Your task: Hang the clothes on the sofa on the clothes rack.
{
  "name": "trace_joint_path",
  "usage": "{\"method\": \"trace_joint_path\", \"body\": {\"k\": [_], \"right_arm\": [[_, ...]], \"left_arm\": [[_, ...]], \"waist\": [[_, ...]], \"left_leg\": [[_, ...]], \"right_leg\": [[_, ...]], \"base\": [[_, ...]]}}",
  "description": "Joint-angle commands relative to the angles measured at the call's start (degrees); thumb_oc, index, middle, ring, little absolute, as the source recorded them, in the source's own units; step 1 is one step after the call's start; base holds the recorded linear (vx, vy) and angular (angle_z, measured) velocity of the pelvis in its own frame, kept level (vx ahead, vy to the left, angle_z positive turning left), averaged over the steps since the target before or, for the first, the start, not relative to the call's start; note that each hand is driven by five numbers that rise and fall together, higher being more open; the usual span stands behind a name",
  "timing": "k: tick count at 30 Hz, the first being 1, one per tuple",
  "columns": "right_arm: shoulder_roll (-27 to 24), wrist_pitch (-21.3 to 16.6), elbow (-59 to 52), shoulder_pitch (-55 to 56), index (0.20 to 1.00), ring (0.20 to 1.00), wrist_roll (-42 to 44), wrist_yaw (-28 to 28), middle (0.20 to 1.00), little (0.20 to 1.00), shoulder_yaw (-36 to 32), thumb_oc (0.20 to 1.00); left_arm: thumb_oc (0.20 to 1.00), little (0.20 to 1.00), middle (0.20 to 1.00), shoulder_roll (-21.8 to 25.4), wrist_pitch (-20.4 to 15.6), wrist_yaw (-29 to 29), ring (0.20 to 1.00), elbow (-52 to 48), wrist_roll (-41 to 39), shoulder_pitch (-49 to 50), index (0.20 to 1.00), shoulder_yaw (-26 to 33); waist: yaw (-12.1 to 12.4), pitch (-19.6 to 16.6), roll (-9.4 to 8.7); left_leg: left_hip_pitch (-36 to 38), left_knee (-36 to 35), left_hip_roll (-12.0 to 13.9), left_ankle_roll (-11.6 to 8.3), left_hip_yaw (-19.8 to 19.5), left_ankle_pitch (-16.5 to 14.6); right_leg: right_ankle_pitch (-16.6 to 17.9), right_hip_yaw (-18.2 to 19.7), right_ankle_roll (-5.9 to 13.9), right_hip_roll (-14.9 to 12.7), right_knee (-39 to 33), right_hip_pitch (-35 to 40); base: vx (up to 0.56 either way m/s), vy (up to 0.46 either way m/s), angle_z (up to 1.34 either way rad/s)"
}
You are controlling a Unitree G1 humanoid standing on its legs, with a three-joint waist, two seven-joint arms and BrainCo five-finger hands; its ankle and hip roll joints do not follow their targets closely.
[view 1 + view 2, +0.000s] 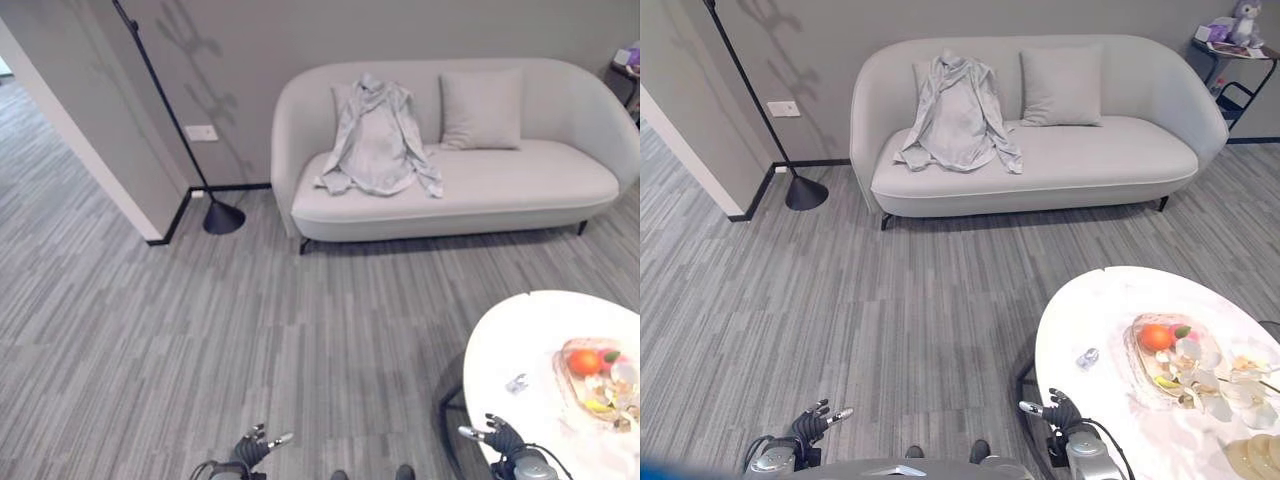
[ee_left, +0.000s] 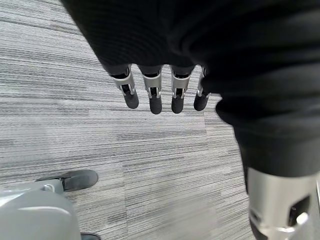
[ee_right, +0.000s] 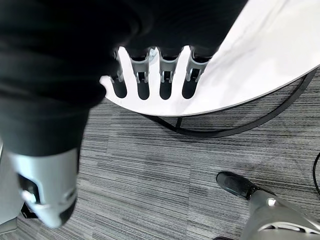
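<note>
Left eye view: pale grey long-sleeved garment (image 1: 375, 140) lies draped over the backrest and seat at the left end of the light grey curved fabric sofa (image 1: 520, 185), collar up on the backrest, sleeves spread onto the seat cushion. A matching grey square cushion (image 1: 481, 110) leans just beside it. Black floor-standing pole with a cone-shaped base (image 1: 222, 216) stands against the wall left of the sofa; probably a lamp or the rack, cannot tell which. Sofa is well apart from the robot across grey striped carpet floor (image 1: 200, 330).

Left hand (image 1: 256, 446) hangs low, fingers (image 2: 155, 97) straight and spread, holding nothing. Right hand (image 1: 1060, 412) also low, fingers (image 3: 167, 82) straight, empty, hanging just beside the edge of the round white marble-look table (image 1: 510, 350). The table carries a shallow tray of fruit with an orange (image 1: 583, 362) and a small shiny wrapper (image 1: 516, 383).

Risks, judged from here:
- right arm sits so near the table edge that a forward step or arm swing could knock it and shake the tray
- garment is loose and wide; a one-point pinch could drag a sleeve or pull the cushion off with it
- pole base is near the walking line to the sofa's left end, so a foot could clip it
- no clear rack in view; target may need searching for.
</note>
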Motion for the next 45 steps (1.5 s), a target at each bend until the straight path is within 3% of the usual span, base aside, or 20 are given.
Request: {"method": "trace_joint_path", "body": {"k": [1,13,14,15,18,20,23,25,28,30,33,35,36,37,39,40,41,42,43,45], "right_arm": [[-2.6,-0.5,-1.0,-3.5,1.0,1.0,-0.9,-0.1,1.0,1.0,0.4,1.0],[-2.1,-0.5,-1.0,-2.6,1.0,1.0,0.5,-0.4,1.0,1.0,0.1,1.0],[-2.0,-0.5,-0.9,-2.8,1.0,1.0,0.8,-0.5,1.0,1.0,0.0,1.0],[-1.9,-0.7,-1.0,-3.4,1.0,1.0,1.3,-0.8,1.0,1.0,-0.1,1.0],[-2.5,-1.0,-1.6,-4.2,1.0,1.0,1.9,-1.5,1.0,1.0,0.1,1.0],[-2.7,-0.8,-1.9,-4.4,1.0,1.0,2.2,-2.0,1.0,1.0,-0.1,1.0],[-2.9,-0.7,-2.0,-4.4,1.0,1.0,2.9,-2.4,1.0,1.0,-0.3,1.0],[-3.2,-1.1,-1.4,-4.4,1.0,1.0,3.6,-2.8,1.0,1.0,-0.2,1.0],[-3.4,-1.1,-0.4,-4.9,1.0,1.0,3.5,-3.5,1.0,1.0,0.2,1.0],[-3.0,-1.0,1.2,-5.6,1.0,1.0,2.6,-3.3,1.0,1.0,1.0,1.0],[-2.4,-0.8,1.4,-6.1,1.0,1.0,1.2,-2.8,1.0,1.0,1.7,1.0],[-2.2,-0.7,1.6,-6.5,1.0,1.0,1.0,-2.5,1.0,1.0,1.9,1.0],[-1.8,-0.6,1.5,-6.7,1.0,1.0,0.7,-2.0,1.0,1.0,1.8,1.0],[-1.8,-0.6,1.5,-6.7,1.0,1.0,0.7,-2.0,1.0,1.0,1.7,1.0],[-1.8,-0.6,1.5,-7.2,1.0,1.0,0.4,-1.6,1.0,1.0,1.7,1.0],[-1.8,-0.6,1.7,-7.4,1.0,1.0,0.4,-1.5,1.0,1.0,1.7,1.0],[-1.6,-0.5,1.6,-8.0,1.0,1.0,0.8,-1.8,1.0,1.0,1.1,1.0],[-1.5,-0.3,1.4,-8.3,1.0,1.0,0.8,-2.0,1.0,1.0,0.9,1.0],[-1.5,-0.3,1.4,-8.3,1.0,1.0,0.8,-2.0,1.0,1.0,0.9,1.0],[-1.1,-0.4,0.8,-8.0,1.0,1.0,1.0,-2.4,1.0,1.0,0.2,1.0]], "left_arm": [[1.0,1.0,1.0,0.9,-0.5,-0.2,1.0,1.1,1.6,-4.1,1.0,-2.2],[1.0,1.0,1.0,0.1,-0.2,1.5,1.0,2.1,-1.3,-2.6,1.0,-0.1],[1.0,1.0,1.0,0.0,-0.2,1.9,1.0,2.2,-2.2,-2.8,1.0,0.2],[1.0,1.0,1.0,-0.1,-0.3,2.4,1.0,1.3,-3.5,-3.0,1.0,0.6],[1.0,1.0,1.0,0.0,-0.5,3.2,1.0,0.3,-4.6,-3.8,1.0,0.6],[1.0,1.0,1.0,-0.3,-0.6,3.9,1.0,0.3,-5.0,-4.2,1.0,0.5],[1.0,1.0,1.0,-0.5,-0.6,3.8,1.0,0.2,-5.0,-4.5,1.0,0.1],[1.0,1.0,1.0,0.0,-0.3,2.8,1.0,-0.8,-3.3,-4.3,1.0,-1.1],[1.0,1.0,1.0,0.6,-0.4,2.7,1.0,-0.8,-2.4,-4.8,1.0,-1.4],[1.0,1.0,1.0,0.8,-0.5,2.8,1.0,-0.2,-2.2,-4.4,1.0,-0.9],[1.0,1.0,1.0,1.5,-0.4,2.8,1.0,0.3,-2.0,-4.1,1.0,-0.3],[1.0,1.0,1.0,1.8,-0.5,2.8,1.0,0.5,-2.0,-4.2,1.0,0.0],[1.0,1.0,1.0,2.8,-0.5,2.8,1.0,0.2,-1.9,-4.1,1.0,0.4],[1.0,1.0,1.0,2.8,-0.5,2.8,1.0,0.2,-1.9,-4.1,1.0,0.4],[1.0,1.0,1.0,4.0,-0.6,2.8,1.0,-1.2,-2.2,-4.2,1.0,0.7],[1.0,1.0,1.0,4.4,-0.6,2.8,1.0,-1.6,-2.4,-4.4,1.0,0.8],[1.0,1.0,1.0,5.2,-0.5,3.0,1.0,-1.5,-2.6,-4.9,1.0,1.0],[1.0,1.0,1.0,5.3,-0.3,3.1,1.0,-1.3,-2.5,-5.1,1.0,1.0],[1.0,1.0,1.0,5.3,-0.3,3.1,1.0,-1.3,-2.5,-5.1,1.0,1.0],[1.0,1.0,1.0,5.8,0.0,3.3,1.0,-1.5,-2.3,-4.7,1.0,1.2]], "waist": [[0.0,1.6,0.34],[0.4,2.8,0.02],[0.6,3.3,-0.23],[1.1,4.6,-0.9],[2.3,7.1,-1.85],[2.1,7.4,-2.33],[2.6,7.2,-2.47],[3.5,6.5,-1.5],[4.7,6.0,-1.03],[5.9,4.4,-1.09],[6.3,3.2,-2.1],[7.0,2.7,-3.08],[7.3,2.0,-4.41],[7.3,1.8,-4.31],[7.2,2.2,-4.59],[7.1,2.4,-4.19],[5.7,3.9,-3.08],[5.3,4.3,-2.27],[5.4,4.2,-2.12],[4.7,4.9,-0.05]], "left_leg": [[3.0,0.6,2.0,-2.87,1.8,-2.4],[1.8,1.3,3.2,-3.56,0.8,-1.6],[0.4,3.5,3.4,-3.76,0.6,-1.9],[-4.1,10.3,3.6,-4.17,-0.3,-2.2],[-12.2,22.3,2.4,-4.91,-4.5,2.8],[-16.6,26.5,2.4,-4.57,-4.6,3.5],[-18.4,21.5,1.9,-3.6,-2.9,1.2],[-21.4,10.4,1.8,-4.1,-2.1,5.7],[-24.4,2.3,0.6,-4.63,-2.1,8.3],[-25.8,0.6,0.0,-4.77,-3.0,9.4],[-24.1,0.6,-0.5,-3.88,-2.7,12.0],[-23.3,0.8,-0.9,-3.2,-2.1,11.1],[-21.6,1.3,-2.0,-1.72,-1.4,8.9],[-21.7,1.3,-1.8,-1.74,-1.3,8.9],[-19.9,2.0,-2.9,0.01,-0.9,6.5],[-19.4,2.4,-2.9,0.61,-0.8,5.6],[-16.9,4.4,-3.3,2.31,-1.1,2.8],[-15.9,4.6,-3.0,2.98,-0.9,1.9],[-16.1,4.6,-2.8,2.95,-0.9,2.0],[-12.6,4.3,-1.8,3.82,-1.0,0.0]], "right_leg": [[-2.0,-0.6,7.84,-4.9,1.0,2.5],[-2.5,-0.6,7.13,-4.1,1.0,1.5],[-2.7,-0.7,6.85,-4.0,1.0,1.4],[-2.9,-1.2,6.04,-4.0,1.0,1.1],[-2.7,-1.5,4.77,-3.8,1.0,1.0],[-3.2,-2.3,4.5,-3.9,1.0,0.8],[-4.2,-2.1,4.99,-3.8,1.0,1.1],[-6.4,-1.5,5.49,-2.0,1.0,1.6],[-8.2,-0.1,5.44,-0.7,1.0,2.6],[-9.9,2.7,5.47,0.6,1.0,4.4],[-10.4,3.3,6.32,-0.3,1.0,6.0],[-9.6,4.1,7.03,-1.4,1.0,6.3],[-7.3,4.4,8.85,-3.9,4.3,6.0],[-7.1,4.5,8.81,-3.8,4.3,5.8],[-3.0,5.2,10.54,-5.7,13.5,2.2],[-1.1,5.3,11.0,-6.0,18.2,0.1],[4.9,4.4,11.62,-7.7,29.1,-4.3],[7.0,3.2,11.5,-8.8,33.7,-5.6],[7.2,3.2,11.46,-8.6,33.5,-5.8],[7.9,-0.2,10.81,-11.0,40.9,-9.2]], "base": [[0.0,0.0,0.0],[0.01,-0.048,0.0],[-0.08,-0.133,0.05],[-0.1,-0.143,0.13],[-0.05,-0.141,0.17],[0.06,-0.064,0.35],[0.18,0.008,0.13],[0.25,0.031,0.04],[0.25,0.036,0.22],[0.42,0.139,-0.13],[0.52,0.249,-1.15],[0.3,0.162,-0.7],[0.26,0.138,-0.56],[0.36,0.212,-0.48],[0.23,0.189,-0.34],[0.32,0.319,-0.41],[0.31,0.34,-0.18],[0.23,0.264,0.02],[0.2,0.188,0.11],[0.35,0.239,0.02]]}}
